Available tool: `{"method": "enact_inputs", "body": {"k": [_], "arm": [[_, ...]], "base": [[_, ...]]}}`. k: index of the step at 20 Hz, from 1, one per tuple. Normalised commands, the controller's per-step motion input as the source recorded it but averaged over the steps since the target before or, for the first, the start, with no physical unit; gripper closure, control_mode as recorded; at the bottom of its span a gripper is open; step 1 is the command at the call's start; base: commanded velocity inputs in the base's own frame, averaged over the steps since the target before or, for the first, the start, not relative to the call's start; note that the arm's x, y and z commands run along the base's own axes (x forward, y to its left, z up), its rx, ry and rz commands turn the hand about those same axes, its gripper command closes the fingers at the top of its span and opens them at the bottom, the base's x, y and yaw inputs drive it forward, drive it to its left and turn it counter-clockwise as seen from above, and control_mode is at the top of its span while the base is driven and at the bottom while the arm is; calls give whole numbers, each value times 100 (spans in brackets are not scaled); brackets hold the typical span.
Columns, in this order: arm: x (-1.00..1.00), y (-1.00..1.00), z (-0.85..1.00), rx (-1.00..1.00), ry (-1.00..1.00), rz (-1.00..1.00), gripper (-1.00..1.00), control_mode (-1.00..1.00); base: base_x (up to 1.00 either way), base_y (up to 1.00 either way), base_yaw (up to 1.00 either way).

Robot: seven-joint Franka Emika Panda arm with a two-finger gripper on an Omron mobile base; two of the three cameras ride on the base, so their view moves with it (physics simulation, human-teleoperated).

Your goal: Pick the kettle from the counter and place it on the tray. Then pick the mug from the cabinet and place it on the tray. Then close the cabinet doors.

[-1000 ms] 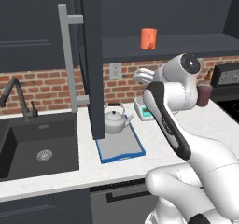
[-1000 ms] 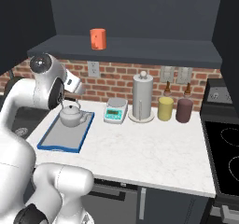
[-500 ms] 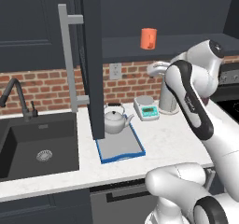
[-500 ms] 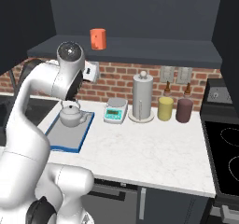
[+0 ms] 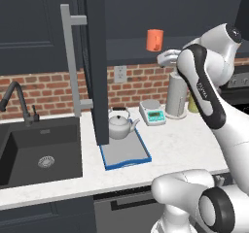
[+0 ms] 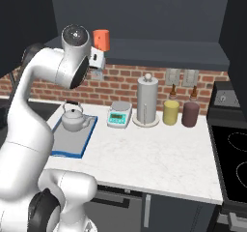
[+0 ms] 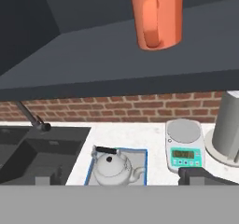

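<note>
Cabinet (image 5: 194, 13) is open, door (image 5: 95, 62) swung out over the worktop (image 6: 159, 153) and hanging just above the tray's (image 5: 127, 154) left end. Kettle (image 5: 119, 125) already sits on the tray, far end. Mug (image 5: 155, 40) is on the cabinet shelf, handle facing the hand camera. Gripper (image 5: 168, 58) is up at shelf height in front of the mug, slightly to its left, jaws released and empty. Risks, as I judge them: handle side-on to the jaws — a pinch on it could twist or tip the mug off the shelf; wrist may clip the shelf lip on entry; the kettle leaves only the near half of the tray free.
</note>
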Motion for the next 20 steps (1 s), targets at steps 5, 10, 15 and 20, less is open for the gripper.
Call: {"method": "enact_inputs", "body": {"k": [5, 10, 15, 20], "arm": [[21, -1, 38, -5, 0, 0, -100, -100], [34, -4, 19, -3, 0, 0, -100, -100], [44, -1, 17, 0, 0, 0, -100, -100], [43, 1, 3, -3, 0, 0, -100, -100]], "base": [[0, 0, 0], [0, 0, 0], [0, 0, 0], [0, 0, 0]]}}
